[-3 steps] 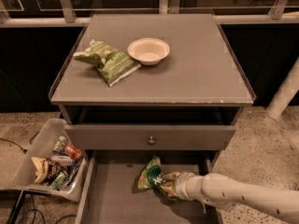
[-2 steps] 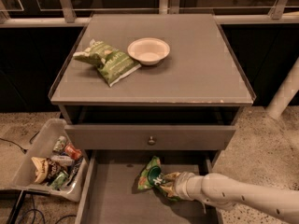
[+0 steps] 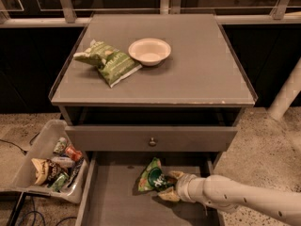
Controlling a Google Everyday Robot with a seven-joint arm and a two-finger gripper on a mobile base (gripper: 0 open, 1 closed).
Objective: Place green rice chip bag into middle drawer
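Observation:
The green rice chip bag, bright green with a dark round logo, lies inside the open middle drawer, near the middle of its back part. My gripper reaches in from the right on a white arm. Its tan fingers sit on either side of the bag's right end and are opening. The bag rests low, at or just above the drawer floor.
A paler olive-green bag and a white bowl lie on the cabinet top. A closed drawer front with a small knob is above the open drawer. A bin of snacks stands on the floor at the left.

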